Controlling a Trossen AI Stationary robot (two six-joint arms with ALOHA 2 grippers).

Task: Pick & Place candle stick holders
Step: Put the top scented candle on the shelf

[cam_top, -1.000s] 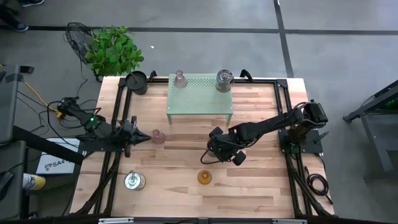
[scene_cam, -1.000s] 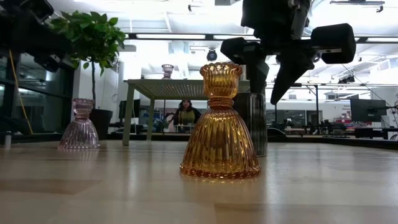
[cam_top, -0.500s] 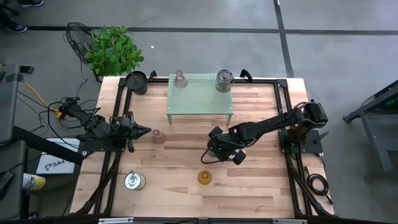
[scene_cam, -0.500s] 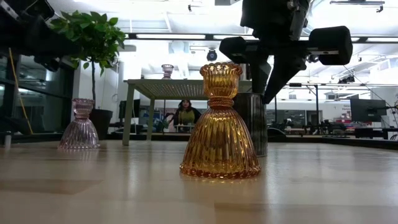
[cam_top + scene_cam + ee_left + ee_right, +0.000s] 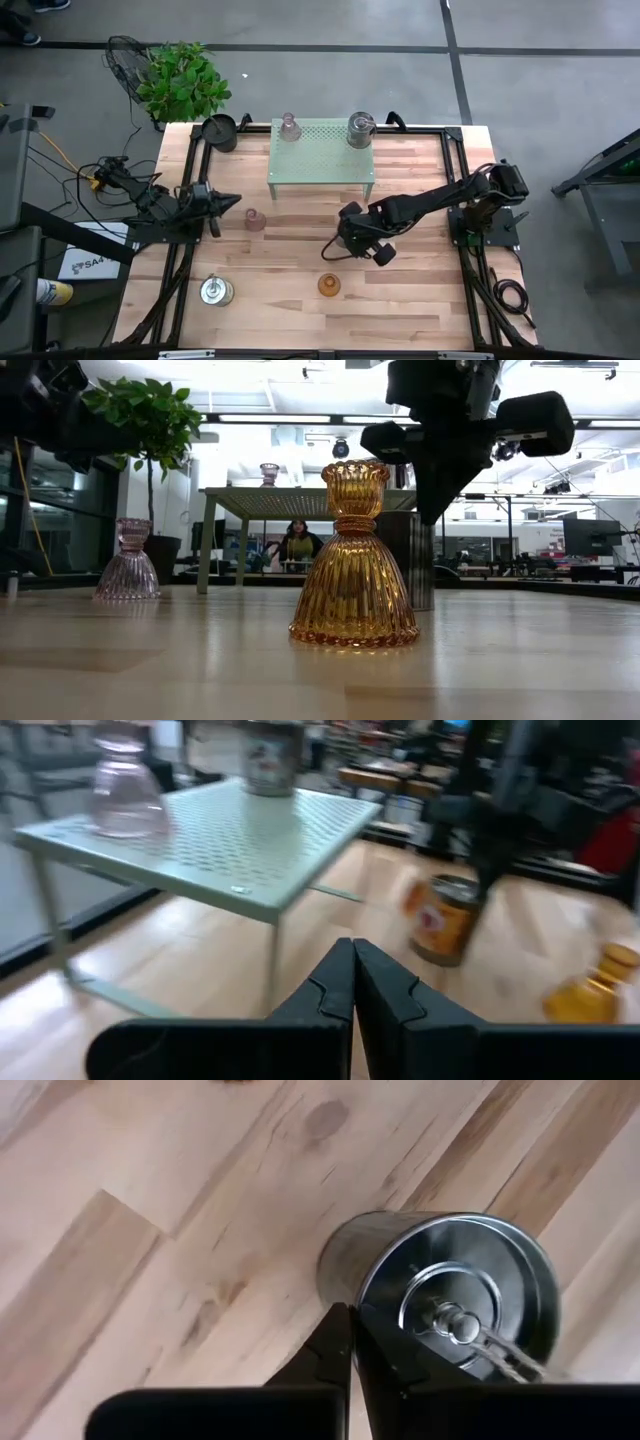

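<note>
A squat tin can (image 5: 440,1295) stands upright on the wooden table near its middle, behind the amber glass holder (image 5: 353,560) in the low view. My right gripper (image 5: 352,1312) is shut at its rim, pointing steeply down. My left gripper (image 5: 232,203) hovers shut over the table's left side, level, holding nothing. A pink glass holder (image 5: 255,220) stands just to its right. Another tin can (image 5: 216,291) stands at the near left. On the green shelf (image 5: 320,160) stand a pink holder (image 5: 289,127) and a tin can (image 5: 360,129). My right gripper comes from above, slanting down, and its shut fingertips meet the tin can's top rim (image 5: 368,1302) at one side. One finger seems outside the wall and one inside, but the fingers themselves hide the contact. The can stands upright with its base on the table.
A black round pot (image 5: 220,131) and a potted plant (image 5: 180,80) are at the far left corner. The shelf's legs rest on the far middle of the table. Bare wood lies along the near edge and to the right of the amber holder (image 5: 329,285).
My right gripper has shut its fingers at the tin can's rim while staying in place. My left gripper has swung its tip toward the table's far edge, staying shut. No holder has moved.
</note>
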